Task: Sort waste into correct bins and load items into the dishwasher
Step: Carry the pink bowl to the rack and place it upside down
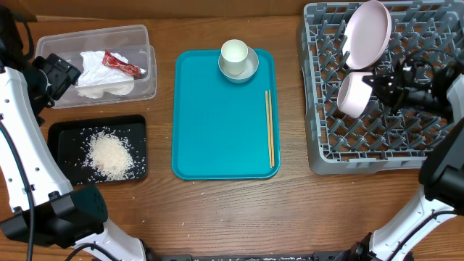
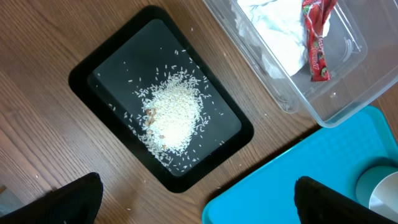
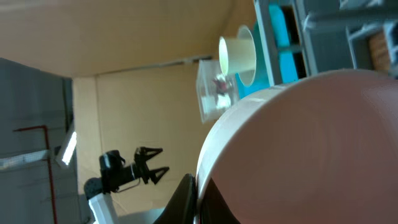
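Note:
My right gripper (image 1: pixel 371 81) is shut on the rim of the white bowl (image 1: pixel 353 95) and holds it on its side over the grey dish rack (image 1: pixel 326 148). The right wrist view shows the fingers (image 3: pixel 198 199) clamped on the bowl's rim (image 3: pixel 311 143). A pale pink plate (image 1: pixel 367 32) stands in the rack. A pale cup (image 1: pixel 234 52) sits on a saucer (image 1: pixel 240 72) on the teal tray (image 1: pixel 217 130), with chopsticks (image 1: pixel 270 129) along its right side. My left gripper (image 1: pixel 64 72) is open and empty (image 2: pixel 199 208) by the clear tub (image 1: pixel 148 76).
The clear tub (image 2: pixel 336 106) holds a white napkin (image 2: pixel 273 28) and a red-and-white wrapper (image 2: pixel 317 37). The black tray (image 2: pixel 84 74) in front of it holds a pile of rice (image 2: pixel 174 115). A few grains lie on the wood beside it.

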Robot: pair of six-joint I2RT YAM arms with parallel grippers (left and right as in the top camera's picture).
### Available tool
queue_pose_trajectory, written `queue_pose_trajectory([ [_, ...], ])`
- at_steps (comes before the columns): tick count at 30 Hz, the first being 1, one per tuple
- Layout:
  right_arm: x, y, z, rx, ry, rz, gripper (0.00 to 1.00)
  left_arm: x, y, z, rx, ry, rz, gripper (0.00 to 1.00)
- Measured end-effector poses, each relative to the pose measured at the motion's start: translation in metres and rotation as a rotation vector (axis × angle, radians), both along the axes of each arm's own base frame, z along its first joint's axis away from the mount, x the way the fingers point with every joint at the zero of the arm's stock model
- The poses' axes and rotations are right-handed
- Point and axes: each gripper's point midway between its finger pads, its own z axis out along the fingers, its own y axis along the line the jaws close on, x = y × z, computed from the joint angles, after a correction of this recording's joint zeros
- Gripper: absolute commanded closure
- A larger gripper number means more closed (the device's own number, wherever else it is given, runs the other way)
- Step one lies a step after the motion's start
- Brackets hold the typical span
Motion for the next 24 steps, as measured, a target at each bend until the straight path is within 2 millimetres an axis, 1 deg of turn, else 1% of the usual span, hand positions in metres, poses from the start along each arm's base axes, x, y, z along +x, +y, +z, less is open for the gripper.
queue_pose_trajectory([
  [1,0.001,-0.003,0.000,0.006,-0.004,-0.009,0.93,0.000,0.000,0.000,0.000,0.000,0.000,0.00],
  [3,0.002,-0.009,0.000,0.012,-0.010,-0.026,0.82,0.000,0.000,0.000,0.000,0.000,0.000,0.00],
  [5,0.004,-0.019,-0.003,0.000,-0.003,-0.048,0.75,0.000,0.000,0.000,0.000,0.000,0.000,0.00],
  [9,0.001,-0.043,-0.016,-0.046,0.061,-0.098,0.67,0.000,0.000,0.000,0.000,0.000,0.000,0.00],
  [12,-0.005,-0.061,-0.025,-0.075,0.142,-0.140,0.58,0.000,0.000,0.000,0.000,0.000,0.000,0.00],
  [16,-0.011,-0.084,-0.028,-0.141,0.234,-0.186,0.49,0.000,0.000,0.000,0.000,0.000,0.000,0.00],
  [19,-0.012,-0.104,-0.019,-0.220,0.294,-0.223,0.48,0.000,0.000,0.000,0.000,0.000,0.000,0.00],
  [21,-0.013,-0.116,-0.011,-0.284,0.327,-0.246,0.50,0.000,0.000,0.000,0.000,0.000,0.000,0.00],
  [23,-0.012,-0.124,0.000,-0.348,0.344,-0.261,0.53,0.000,0.000,0.000,0.000,0.000,0.000,0.00],
  [24,-0.012,-0.126,0.004,-0.377,0.349,-0.266,0.58,0.000,0.000,0.000,0.000,0.000,0.000,0.00],
])
